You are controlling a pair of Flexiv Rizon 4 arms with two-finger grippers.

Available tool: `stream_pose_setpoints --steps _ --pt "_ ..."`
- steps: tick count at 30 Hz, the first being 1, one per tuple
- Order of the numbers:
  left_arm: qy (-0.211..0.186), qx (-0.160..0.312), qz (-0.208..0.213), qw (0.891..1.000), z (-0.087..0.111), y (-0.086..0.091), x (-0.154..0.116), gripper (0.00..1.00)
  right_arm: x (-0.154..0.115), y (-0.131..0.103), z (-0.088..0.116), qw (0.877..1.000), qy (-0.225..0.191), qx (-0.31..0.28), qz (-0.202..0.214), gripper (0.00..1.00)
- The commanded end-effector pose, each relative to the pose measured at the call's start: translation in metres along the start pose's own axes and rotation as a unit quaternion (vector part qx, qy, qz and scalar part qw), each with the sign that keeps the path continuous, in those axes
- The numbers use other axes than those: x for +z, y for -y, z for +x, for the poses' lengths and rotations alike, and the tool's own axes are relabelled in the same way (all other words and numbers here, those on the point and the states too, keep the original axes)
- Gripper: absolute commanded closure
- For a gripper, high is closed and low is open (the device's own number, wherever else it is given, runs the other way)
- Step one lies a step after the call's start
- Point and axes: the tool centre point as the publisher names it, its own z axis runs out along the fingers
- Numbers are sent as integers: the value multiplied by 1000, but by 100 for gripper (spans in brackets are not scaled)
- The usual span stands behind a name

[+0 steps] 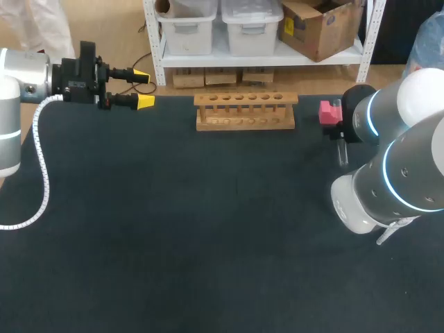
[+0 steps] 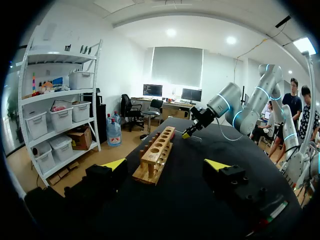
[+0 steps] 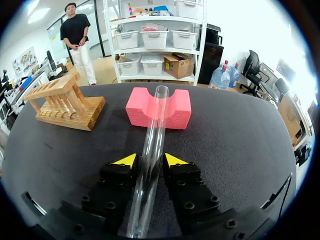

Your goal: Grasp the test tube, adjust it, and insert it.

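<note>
While the right gripper [image 3: 150,160] is clamping the test tube [image 3: 157,117] near the tabletop's [image 1: 208,229] far right edge, its far end is lying in the pink foam cradle [image 3: 180,112], likely for steadying. Left gripper [image 1: 143,89] is hovering open at the far left corner, clear of the rack [image 1: 246,111].

Silver arms [image 1: 406,173], white coiled cable [image 1: 43,166], yellow-tipped claws [image 1: 143,88]
</note>
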Motion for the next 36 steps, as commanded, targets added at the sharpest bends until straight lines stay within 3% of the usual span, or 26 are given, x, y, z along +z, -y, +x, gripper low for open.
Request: stream_pose_setpoints --steps 1,2,3,22,36 --pt "2 1 -2 1000 1 1 0 0 -2 0 0 1000 -2 1 1 87" --pt "2 1 -2 1000 1 1 0 0 -2 0 0 1000 -3 0 2 98" --pt "2 1 -2 1000 1 1 0 0 -2 0 0 1000 -3 0 2 100" --pt "2 1 -2 1000 1 1 0 0 -17 -3 -7 999 12 22 27 100" --pt "2 1 -2 1000 1 1 0 0 -64 -17 -29 995 38 68 66 100"
